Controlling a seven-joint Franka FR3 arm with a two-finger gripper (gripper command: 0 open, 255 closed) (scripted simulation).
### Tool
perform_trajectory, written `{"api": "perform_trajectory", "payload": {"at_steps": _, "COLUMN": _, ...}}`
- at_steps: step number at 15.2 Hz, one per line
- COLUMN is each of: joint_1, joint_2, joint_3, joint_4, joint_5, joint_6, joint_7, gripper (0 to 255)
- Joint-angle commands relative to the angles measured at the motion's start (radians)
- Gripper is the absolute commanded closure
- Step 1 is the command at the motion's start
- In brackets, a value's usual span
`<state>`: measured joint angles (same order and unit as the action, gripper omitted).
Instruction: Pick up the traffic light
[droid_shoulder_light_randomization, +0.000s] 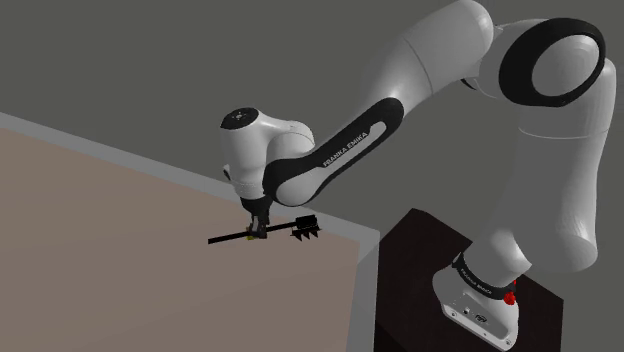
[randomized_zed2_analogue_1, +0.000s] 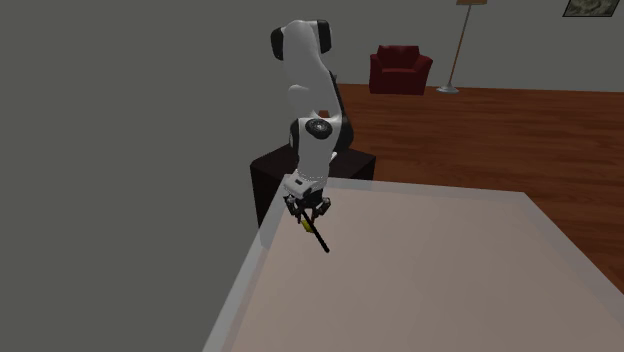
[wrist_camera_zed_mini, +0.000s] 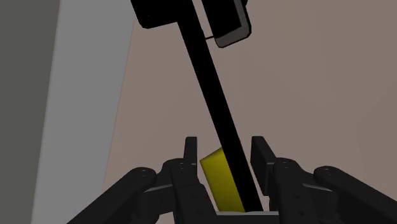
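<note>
- Pinkish-beige table (droid_shoulder_light_randomization: 120, 270), backed by a plain grey wall, carries the work near its corner by the dark stand (droid_shoulder_light_randomization: 425, 260).
- The traffic light (wrist_camera_zed_mini: 210, 95), a black pole with a yellow piece, lies level close to that table edge.
- The gripper (wrist_camera_zed_mini: 225, 141) straddles the pole, its fingers still open, with a gap on both sides of pole and yellow piece.
- The grasp is not made yet, so closing the fingers and the lift are left.
- Farther off stand a red armchair (randomized_zed2_analogue_1: 400, 68) and a floor lamp (randomized_zed2_analogue_1: 462, 45).
</note>
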<state>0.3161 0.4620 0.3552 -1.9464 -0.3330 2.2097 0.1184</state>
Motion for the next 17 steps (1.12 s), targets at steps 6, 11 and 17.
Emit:
{"api": "perform_trajectory", "payload": {"at_steps": 6, "joint_1": -0.010, "joint_2": -0.053, "joint_3": 0.016, "joint_4": 0.008, "joint_5": 0.030, "joint_6": -0.058, "joint_7": -0.023, "gripper": 255}}
{"api": "perform_trajectory", "payload": {"at_steps": 11, "joint_1": -0.017, "joint_2": -0.095, "joint_3": 0.026, "joint_4": 0.021, "joint_5": 0.053, "joint_6": -0.108, "joint_7": -0.042, "gripper": 255}}
{"api": "perform_trajectory", "payload": {"at_steps": 17, "joint_1": -0.022, "joint_2": -0.127, "joint_3": 0.034, "joint_4": 0.037, "joint_5": 0.071, "joint_6": -0.152, "joint_7": -0.056, "gripper": 255}}
